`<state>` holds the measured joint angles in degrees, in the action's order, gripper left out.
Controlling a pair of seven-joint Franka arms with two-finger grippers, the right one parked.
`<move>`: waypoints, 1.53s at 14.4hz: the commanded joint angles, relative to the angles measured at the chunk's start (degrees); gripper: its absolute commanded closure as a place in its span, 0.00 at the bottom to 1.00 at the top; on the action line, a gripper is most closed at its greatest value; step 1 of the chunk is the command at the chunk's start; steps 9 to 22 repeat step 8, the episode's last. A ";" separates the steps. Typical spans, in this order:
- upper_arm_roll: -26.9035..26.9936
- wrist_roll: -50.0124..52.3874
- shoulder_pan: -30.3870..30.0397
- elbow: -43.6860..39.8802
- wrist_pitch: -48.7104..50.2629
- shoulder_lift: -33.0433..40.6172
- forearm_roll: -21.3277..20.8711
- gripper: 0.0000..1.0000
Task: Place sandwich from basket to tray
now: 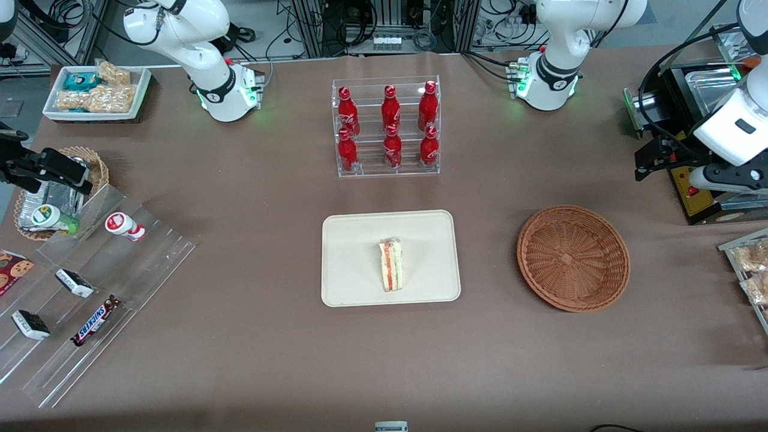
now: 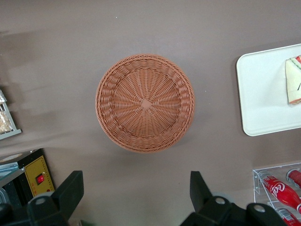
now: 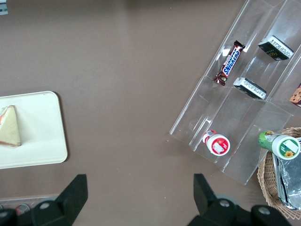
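The sandwich [image 1: 391, 264], a pale wedge with an orange and green stripe, lies in the middle of the cream tray [image 1: 348, 258]. The round woven basket [image 1: 573, 258] stands beside the tray toward the working arm's end and holds nothing. My gripper [image 1: 651, 159] hangs raised above the table, farther from the front camera than the basket and apart from it. It is open with nothing between its fingers [image 2: 70, 188]. The left wrist view looks down on the basket [image 2: 145, 102], with the tray [image 2: 263, 94] and sandwich [image 2: 294, 80] at its edge.
A clear rack of red bottles [image 1: 387, 126] stands farther back than the tray. A black appliance [image 1: 696, 198] and snack packs [image 1: 750, 270] sit at the working arm's end. An acrylic display [image 1: 90, 288], foil-lined basket [image 1: 60, 192] and white snack tray [image 1: 96, 90] lie toward the parked arm's end.
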<state>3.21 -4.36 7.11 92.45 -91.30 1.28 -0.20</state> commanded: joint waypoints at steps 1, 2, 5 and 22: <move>-0.05 -0.30 -0.17 0.45 0.94 0.74 0.02 0.00; -0.13 -0.30 -0.17 0.45 1.38 0.74 0.11 0.00; -0.13 -0.30 -0.17 0.45 1.12 0.66 0.64 0.00; -0.13 -0.30 -0.08 0.45 0.68 0.39 0.64 0.00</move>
